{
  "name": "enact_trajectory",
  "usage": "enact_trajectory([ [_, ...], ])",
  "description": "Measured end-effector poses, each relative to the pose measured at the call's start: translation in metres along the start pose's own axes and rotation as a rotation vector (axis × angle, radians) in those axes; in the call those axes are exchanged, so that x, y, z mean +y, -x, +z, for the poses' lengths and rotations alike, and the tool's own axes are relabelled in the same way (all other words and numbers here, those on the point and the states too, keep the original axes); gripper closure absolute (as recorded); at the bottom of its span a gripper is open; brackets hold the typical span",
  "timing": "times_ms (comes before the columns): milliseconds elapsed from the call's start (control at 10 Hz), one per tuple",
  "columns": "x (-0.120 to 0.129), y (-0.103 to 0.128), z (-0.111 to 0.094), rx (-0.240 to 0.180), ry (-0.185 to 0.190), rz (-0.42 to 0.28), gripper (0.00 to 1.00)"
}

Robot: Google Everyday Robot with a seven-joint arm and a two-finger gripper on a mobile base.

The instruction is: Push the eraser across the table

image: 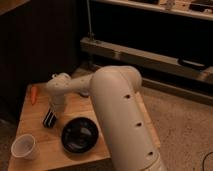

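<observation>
The eraser [49, 119], a flat black bar with a pale stripe, lies on the left part of the light-brown wooden table [45, 137], just left of the black bowl [79, 134]. My gripper [53, 111] hangs from the white wrist directly above and against the eraser's far end. The large white arm [120, 115] reaches in from the right and hides the table's right side.
A white cup [24, 147] stands at the table's front left corner. A small orange object [34, 94] lies at the back left edge. Behind the table are a dark wall and a metal shelf frame [150, 55].
</observation>
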Motion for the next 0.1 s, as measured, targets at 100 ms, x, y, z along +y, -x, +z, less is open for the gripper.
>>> enact_trajectory([
  [100,0.0035,0.0004,0.0010,0.002,0.003,-0.005,0.83],
])
